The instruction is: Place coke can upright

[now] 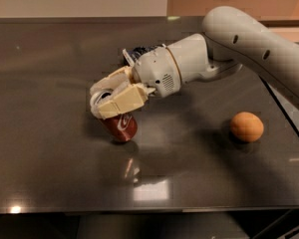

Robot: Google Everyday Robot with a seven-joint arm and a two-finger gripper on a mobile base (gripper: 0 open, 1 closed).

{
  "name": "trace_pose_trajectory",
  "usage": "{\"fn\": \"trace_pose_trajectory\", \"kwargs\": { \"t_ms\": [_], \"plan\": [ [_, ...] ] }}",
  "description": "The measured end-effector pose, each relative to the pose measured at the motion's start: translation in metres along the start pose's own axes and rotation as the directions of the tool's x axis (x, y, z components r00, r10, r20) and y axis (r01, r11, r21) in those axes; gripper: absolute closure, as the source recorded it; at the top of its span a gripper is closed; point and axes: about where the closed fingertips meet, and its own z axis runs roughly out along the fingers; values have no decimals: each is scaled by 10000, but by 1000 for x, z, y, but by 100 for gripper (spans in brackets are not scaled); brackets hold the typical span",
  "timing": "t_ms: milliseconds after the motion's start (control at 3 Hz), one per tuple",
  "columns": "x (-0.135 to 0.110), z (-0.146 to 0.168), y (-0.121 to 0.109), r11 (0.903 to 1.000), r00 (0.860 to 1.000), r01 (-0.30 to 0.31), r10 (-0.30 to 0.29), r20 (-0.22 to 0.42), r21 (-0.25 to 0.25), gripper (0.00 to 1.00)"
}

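The red coke can (pixel 118 125) with white lettering is tilted, its silver top end toward the upper left, its lower end on the dark tabletop (pixel 50 148). My gripper (pixel 109 97) with cream-coloured fingers (pixel 123 100) is shut on the can's upper part, left of centre in the camera view. The white arm reaches in from the upper right.
A round orange (pixel 246 126) lies on the table to the right of the can. A dark blue snack bag (pixel 137 53) shows just behind the wrist. The table's front edge runs along the bottom; its right edge is near the orange.
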Motion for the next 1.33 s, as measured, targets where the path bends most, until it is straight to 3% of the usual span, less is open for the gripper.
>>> {"fn": "trace_pose_trajectory", "kwargs": {
  "t_ms": [333, 1000, 1333],
  "plan": [
    [5, -1, -10, 9985, 9955, -498, 479, 812, 214, 100],
    [18, -12, -26, 9943, 9730, -857, 697, 2200, 640, 58],
    [16, -10, -25, 9947, 9735, -829, 678, 2184, 607, 35]
  ]
}}
